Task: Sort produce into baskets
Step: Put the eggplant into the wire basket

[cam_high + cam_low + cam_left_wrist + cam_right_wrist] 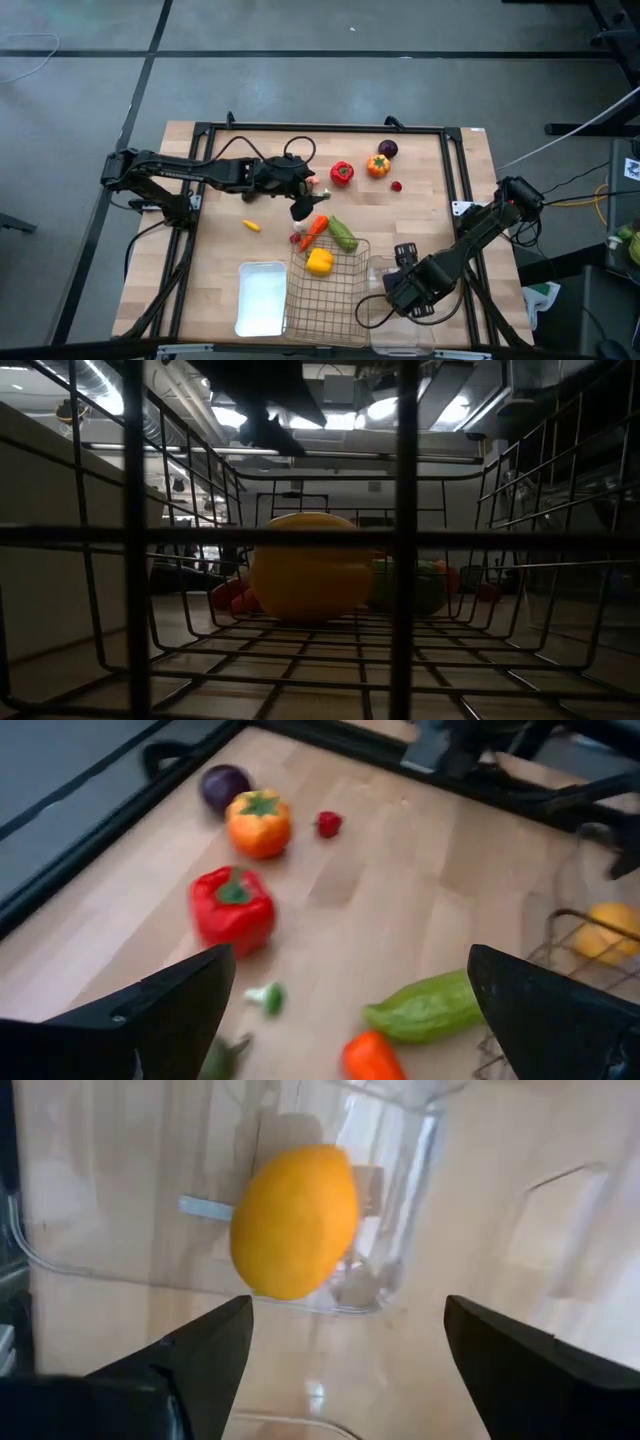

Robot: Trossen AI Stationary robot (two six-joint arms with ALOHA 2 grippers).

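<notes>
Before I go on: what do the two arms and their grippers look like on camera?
Both arms are dark, jointed links with black cables running along them. The left gripper and right gripper each show two broad, dark, wedge-shaped fingers. No markings or labels are visible on either.

Looking into wire-mesh basket (400, 480) from just outside, bars crossing close to the lens. Yellow pepper (305, 565) resting on the basket's mesh floor, at centre. Green cucumber (408, 586) just beside it, beyond the far mesh. Orange-red item (232, 596), partly hidden, low on the pepper's other side. Dark arm part (262, 395) hanging overhead. Ceiling lights (385, 405) in the room behind.
</notes>
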